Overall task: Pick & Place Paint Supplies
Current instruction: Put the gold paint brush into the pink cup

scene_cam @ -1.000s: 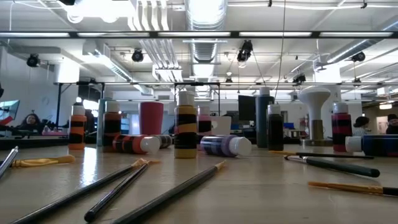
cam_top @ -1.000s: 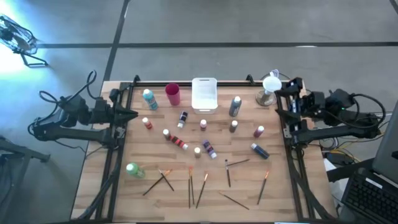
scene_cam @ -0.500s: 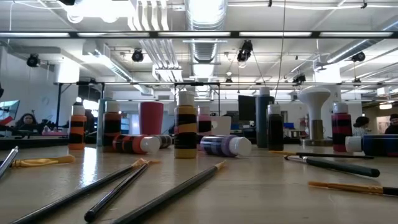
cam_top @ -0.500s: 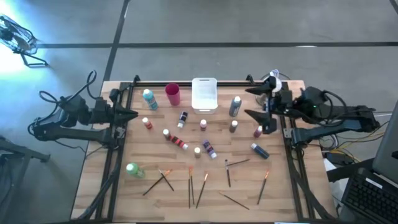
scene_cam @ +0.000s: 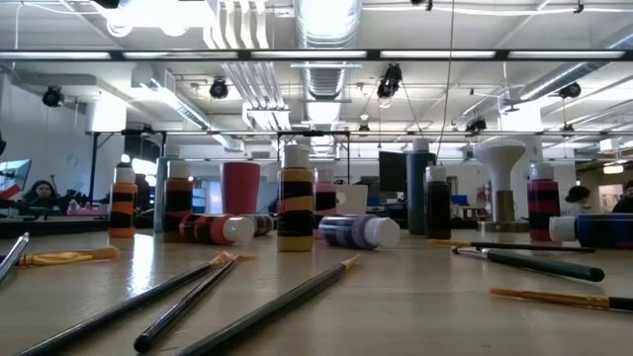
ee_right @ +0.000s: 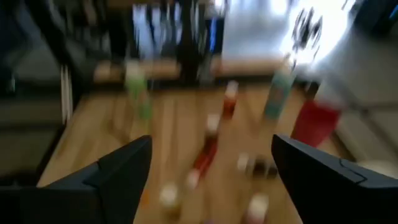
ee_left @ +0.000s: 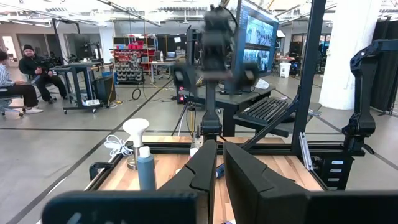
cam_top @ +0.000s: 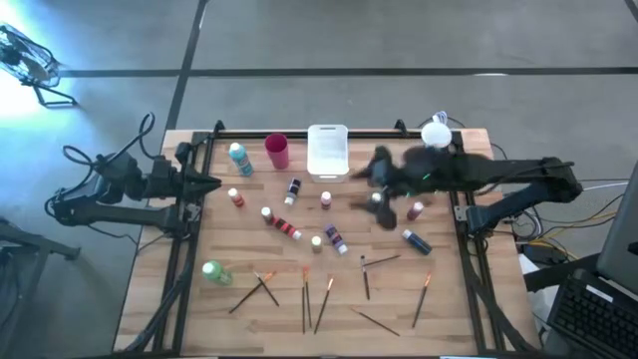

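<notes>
Many small paint bottles stand or lie across the table's middle, among them a teal one [cam_top: 237,158], a lying red one [cam_top: 289,229], a purple one [cam_top: 336,239] and a green one [cam_top: 211,270]. Thin paintbrushes [cam_top: 317,299] lie along the near side. My right gripper [cam_top: 371,191] [ee_right: 211,146] hovers open and blurred over the bottles right of centre, touching nothing; it hides a bottle beneath it. My left gripper [cam_top: 217,183] [ee_left: 220,163] waits shut at the table's left edge. Bottles [scene_cam: 296,210] and brushes [scene_cam: 267,309] show in the low view, but no gripper.
A magenta cup [cam_top: 277,152] and a translucent white tray [cam_top: 328,150] stand at the far edge. A white mushroom-shaped stand [cam_top: 435,135] is at the far right corner. Black frame rails [cam_top: 184,249] run along the table's left and right sides.
My right gripper has swung out from the table's right edge toward the table's middle, over the bottles, and has tipped as it went. Its fingers stay wide apart. No bottle or brush has moved.
</notes>
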`<state>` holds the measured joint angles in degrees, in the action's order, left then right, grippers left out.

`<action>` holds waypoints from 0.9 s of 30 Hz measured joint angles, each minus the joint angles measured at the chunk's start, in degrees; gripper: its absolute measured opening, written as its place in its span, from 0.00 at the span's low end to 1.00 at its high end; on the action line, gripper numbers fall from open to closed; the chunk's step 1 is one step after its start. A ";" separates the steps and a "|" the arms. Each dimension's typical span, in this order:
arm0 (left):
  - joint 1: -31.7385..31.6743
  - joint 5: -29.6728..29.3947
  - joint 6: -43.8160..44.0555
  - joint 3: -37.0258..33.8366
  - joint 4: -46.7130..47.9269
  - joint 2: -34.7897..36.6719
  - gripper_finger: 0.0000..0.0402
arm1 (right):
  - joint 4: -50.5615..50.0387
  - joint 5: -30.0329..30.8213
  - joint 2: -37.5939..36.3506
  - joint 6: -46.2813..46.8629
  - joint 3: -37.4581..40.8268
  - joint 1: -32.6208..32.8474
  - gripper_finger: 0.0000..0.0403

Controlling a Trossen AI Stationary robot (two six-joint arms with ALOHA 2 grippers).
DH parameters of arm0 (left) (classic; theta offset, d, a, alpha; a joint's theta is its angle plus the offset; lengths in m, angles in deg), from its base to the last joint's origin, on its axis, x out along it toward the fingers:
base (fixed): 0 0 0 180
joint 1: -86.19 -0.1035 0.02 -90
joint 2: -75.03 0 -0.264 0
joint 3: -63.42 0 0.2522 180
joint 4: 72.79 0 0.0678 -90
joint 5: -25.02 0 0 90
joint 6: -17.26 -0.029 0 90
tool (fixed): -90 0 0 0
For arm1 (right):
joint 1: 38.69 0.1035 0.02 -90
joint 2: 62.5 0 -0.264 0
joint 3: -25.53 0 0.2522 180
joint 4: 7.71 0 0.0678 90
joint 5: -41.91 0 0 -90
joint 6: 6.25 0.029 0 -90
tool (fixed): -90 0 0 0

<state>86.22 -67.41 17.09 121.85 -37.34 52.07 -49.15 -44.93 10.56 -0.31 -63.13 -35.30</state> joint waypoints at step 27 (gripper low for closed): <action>0.00 0.00 0.00 0.00 0.00 0.00 0.09 | -18.38 15.03 25.09 11.56 0.40 21.47 0.53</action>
<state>86.22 -67.41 17.10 121.85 -37.34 52.07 -67.53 -29.90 35.65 11.26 -62.73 -13.83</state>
